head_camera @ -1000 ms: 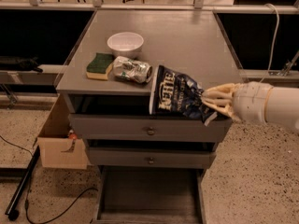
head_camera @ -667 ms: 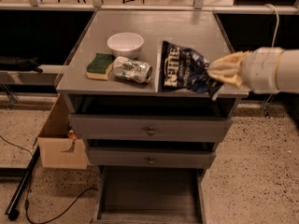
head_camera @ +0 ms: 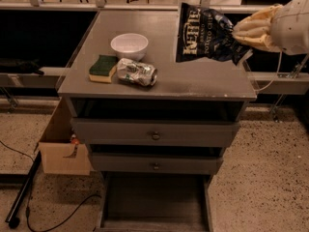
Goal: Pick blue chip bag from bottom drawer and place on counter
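The cream fingers of the gripper [head_camera: 240,33] pinch the right edge of the blue chip bag [head_camera: 205,33], holding it upright over the right rear of the counter [head_camera: 203,81]. On the counter's left sit a white bowl [head_camera: 129,45], a green sponge [head_camera: 102,67] and a crushed can [head_camera: 137,72] just beside the sponge. Below, the bottom drawer [head_camera: 154,202] stands pulled out.

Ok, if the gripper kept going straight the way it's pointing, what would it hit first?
The gripper, at upper right, shut on the blue chip bag, points left over the counter; likely the white bowl, though it may pass above.
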You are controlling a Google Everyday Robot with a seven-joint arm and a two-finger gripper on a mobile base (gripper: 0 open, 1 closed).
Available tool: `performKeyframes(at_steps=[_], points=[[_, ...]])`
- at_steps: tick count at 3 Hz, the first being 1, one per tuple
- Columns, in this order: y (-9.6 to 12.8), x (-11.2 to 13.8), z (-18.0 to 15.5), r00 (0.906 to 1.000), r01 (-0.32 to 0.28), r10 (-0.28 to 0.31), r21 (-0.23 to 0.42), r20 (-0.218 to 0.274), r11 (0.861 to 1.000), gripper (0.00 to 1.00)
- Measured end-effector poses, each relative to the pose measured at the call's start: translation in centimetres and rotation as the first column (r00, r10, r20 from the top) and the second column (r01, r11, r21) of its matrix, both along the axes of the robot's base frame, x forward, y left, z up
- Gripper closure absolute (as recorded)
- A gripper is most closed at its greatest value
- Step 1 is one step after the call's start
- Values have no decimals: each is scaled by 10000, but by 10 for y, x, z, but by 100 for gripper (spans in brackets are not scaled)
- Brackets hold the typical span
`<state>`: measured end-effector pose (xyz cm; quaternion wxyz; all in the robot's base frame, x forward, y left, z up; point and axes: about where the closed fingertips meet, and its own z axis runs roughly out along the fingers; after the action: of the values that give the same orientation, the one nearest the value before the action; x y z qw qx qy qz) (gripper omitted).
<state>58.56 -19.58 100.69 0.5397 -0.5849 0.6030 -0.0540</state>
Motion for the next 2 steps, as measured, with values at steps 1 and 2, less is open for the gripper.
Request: performKeyframes(at_steps=[1,2], points=[[3,-3,-3,9999,-62,64,145,-93,9999,100],[3,-3,-3,9999,-62,64,146,-94,9999,100]])
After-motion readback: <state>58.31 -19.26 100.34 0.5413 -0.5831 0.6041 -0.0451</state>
